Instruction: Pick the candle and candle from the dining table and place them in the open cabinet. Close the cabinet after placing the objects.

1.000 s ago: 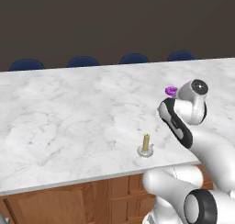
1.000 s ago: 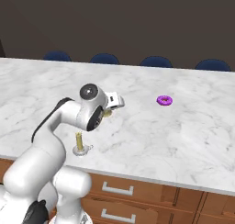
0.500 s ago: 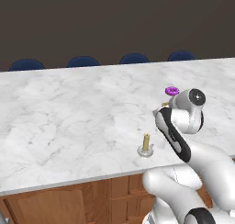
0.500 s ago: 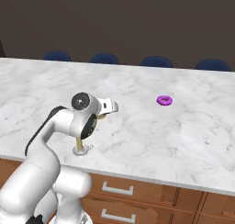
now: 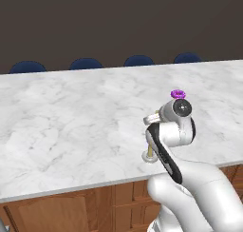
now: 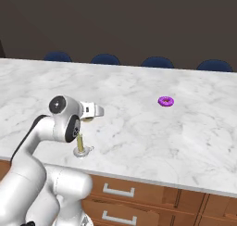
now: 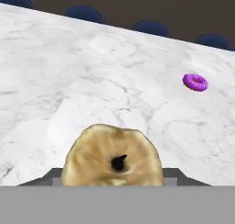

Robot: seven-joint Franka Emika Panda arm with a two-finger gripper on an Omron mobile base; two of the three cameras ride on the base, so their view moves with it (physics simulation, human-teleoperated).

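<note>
Arm folded low over table (image 5: 71, 117) edge, gripper (image 7: 114, 175) level, apparently pinching stubby candle (image 7: 112, 158) well above marble; stick candle (image 6: 81, 145) stands upright right below wrist, near edge.

A rendered home kitchen and dining space is showing here: a very large marble worktop (image 5: 71, 126) is sitting on a reddish-brown panelled wooden base with grey-handled drawers (image 6: 118, 191), and blue chair backs (image 6: 105, 59) are lining its far edge against a dark wall.
</note>
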